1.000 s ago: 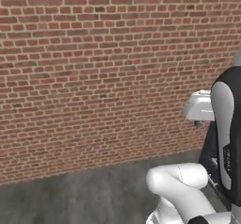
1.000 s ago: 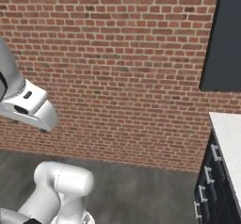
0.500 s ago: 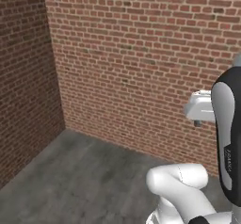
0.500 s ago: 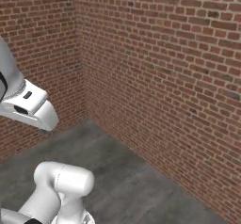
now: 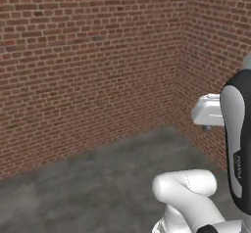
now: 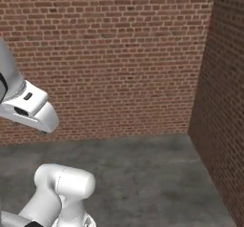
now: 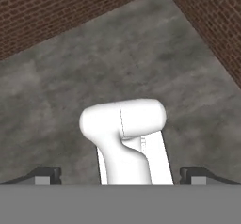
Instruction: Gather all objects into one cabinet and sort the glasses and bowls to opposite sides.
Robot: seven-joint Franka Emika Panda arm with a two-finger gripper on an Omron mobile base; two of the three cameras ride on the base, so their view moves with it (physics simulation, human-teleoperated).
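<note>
- Mugs, bowls and cabinet: whereabouts cannot be told from here, so no telling how near any of them lies
- Ahead instead: a brick wall (image 5: 88,56) across the far side, meeting a second brick wall (image 6: 224,102) on the right at a corner (image 6: 205,78)
- Below: bare grey floor (image 5: 98,178), running from near the base out to both walls
- Gripper (image 7: 120,175) hanging over that floor, pointed down, fingertips (image 7: 47,175) set wide apart with nothing between them
- Arm (image 5: 235,144) folded high and close over the base, well apart from both walls
- Step in hand, as a guess: getting the base round to face the kitchen units; sorting not yet begun as far as can be judged
- Handling, judged from the task alone: mugs likely light, stiff and glossy, so apt to slip; best pinched across the rim wall, one finger inside and one outside, or at the handle
- Wide bowl probably too broad to span; rim pinch at one edge, kept level to stop it swinging
- Small bowl likely light enough for the same rim pinch
- All four probably breakable, so gentle setting down on the shelf, mugs to one side, bowls to the other
- Risk: knocking a piece already on the shelf while placing the next
</note>
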